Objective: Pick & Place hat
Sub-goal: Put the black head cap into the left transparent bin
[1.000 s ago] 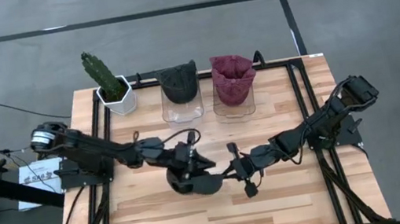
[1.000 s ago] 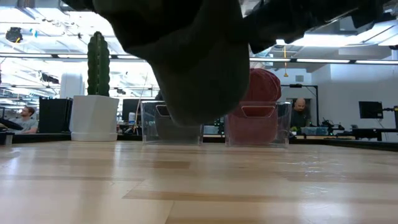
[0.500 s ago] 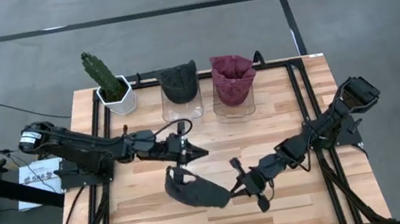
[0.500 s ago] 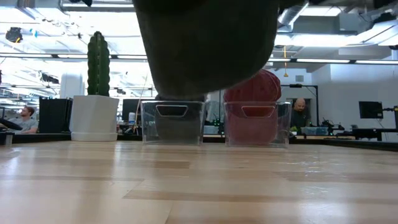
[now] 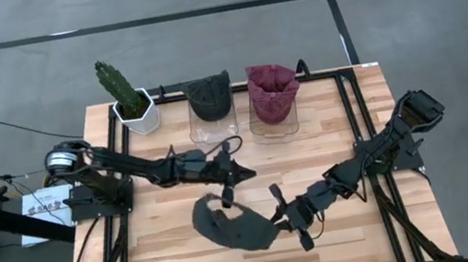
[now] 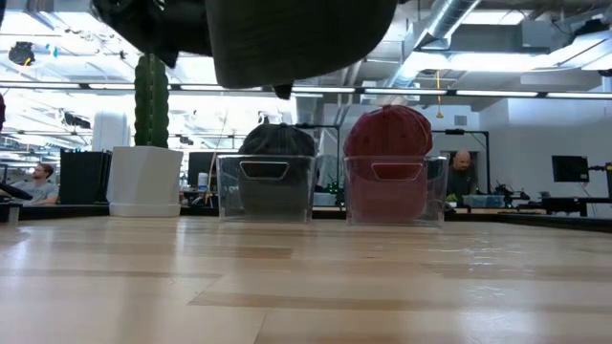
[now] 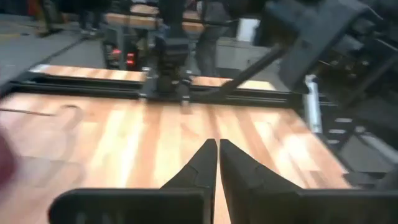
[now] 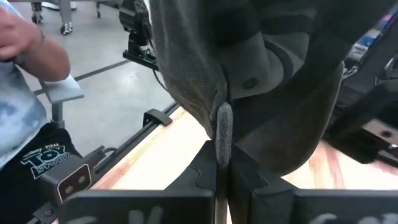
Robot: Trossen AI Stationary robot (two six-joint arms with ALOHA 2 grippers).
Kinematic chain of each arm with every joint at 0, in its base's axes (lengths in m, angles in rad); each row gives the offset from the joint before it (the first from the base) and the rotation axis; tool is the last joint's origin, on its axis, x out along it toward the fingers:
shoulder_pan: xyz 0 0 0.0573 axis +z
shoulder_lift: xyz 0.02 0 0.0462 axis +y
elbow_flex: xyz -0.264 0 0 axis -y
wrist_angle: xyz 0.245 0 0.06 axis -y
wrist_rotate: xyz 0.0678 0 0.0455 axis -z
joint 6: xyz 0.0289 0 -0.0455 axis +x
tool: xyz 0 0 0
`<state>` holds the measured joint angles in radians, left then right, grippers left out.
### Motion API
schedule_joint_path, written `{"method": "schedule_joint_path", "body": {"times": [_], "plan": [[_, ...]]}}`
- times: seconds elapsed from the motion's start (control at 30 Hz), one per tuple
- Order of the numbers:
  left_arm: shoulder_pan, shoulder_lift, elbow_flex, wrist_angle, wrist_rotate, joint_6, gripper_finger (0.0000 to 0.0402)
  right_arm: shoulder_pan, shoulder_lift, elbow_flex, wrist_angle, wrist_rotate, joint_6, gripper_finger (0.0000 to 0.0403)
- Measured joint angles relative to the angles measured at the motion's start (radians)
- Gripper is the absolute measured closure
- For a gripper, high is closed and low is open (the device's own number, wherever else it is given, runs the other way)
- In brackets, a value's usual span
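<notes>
The right tool (image 5: 278, 225) is clamped on the brim edge of a dark grey hat (image 5: 229, 225), which hangs above the table (image 5: 353, 243) at lower centre of the high view, well clear of the wood in the low view. The left tool (image 5: 242, 174), fingers pressed together and holding nothing, sits just above the hat in that view. Along the table's upper edge stand a cactus (image 5: 121, 89), a bin with a dark hat (image 5: 209, 97) and a bin with a red hat (image 5: 272, 90).
</notes>
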<state>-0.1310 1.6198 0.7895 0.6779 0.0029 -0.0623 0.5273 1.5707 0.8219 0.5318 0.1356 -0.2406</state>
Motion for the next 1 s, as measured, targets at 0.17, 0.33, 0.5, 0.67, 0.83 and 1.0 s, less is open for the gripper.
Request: {"method": "schedule_joint_path", "body": {"times": [0.17, 0.33, 0.5, 0.67, 0.83, 1.0], "plan": [[-0.006, 0.067, 0.0, 0.094, 0.135, -0.079, 0.0385, -0.046, 0.0, -0.027, -0.008, -0.001, 0.05, 0.0402], [-0.045, 0.04, 0.0, 0.114, 0.262, -0.104, 0.0385, -0.104, 0.0, -0.078, -0.034, 0.003, 0.133, 0.0402], [-0.107, -0.035, 0.0, 0.11, 0.312, -0.073, 0.0385, -0.141, 0.0, -0.127, -0.014, 0.02, 0.173, 0.0402], [-0.134, -0.105, -0.001, 0.055, 0.254, 0.044, 0.0385, -0.133, -0.002, -0.129, 0.027, -0.022, 0.169, 0.0401], [-0.122, -0.134, 0.001, -0.012, 0.051, 0.105, 0.0385, -0.078, 0.0, -0.132, 0.115, -0.084, 0.105, 0.0402], [-0.111, -0.07, 0.001, -0.027, 0.018, 0.13, 0.0385, -0.034, 0.001, -0.133, 0.158, -0.091, 0.066, 0.0402]]}}
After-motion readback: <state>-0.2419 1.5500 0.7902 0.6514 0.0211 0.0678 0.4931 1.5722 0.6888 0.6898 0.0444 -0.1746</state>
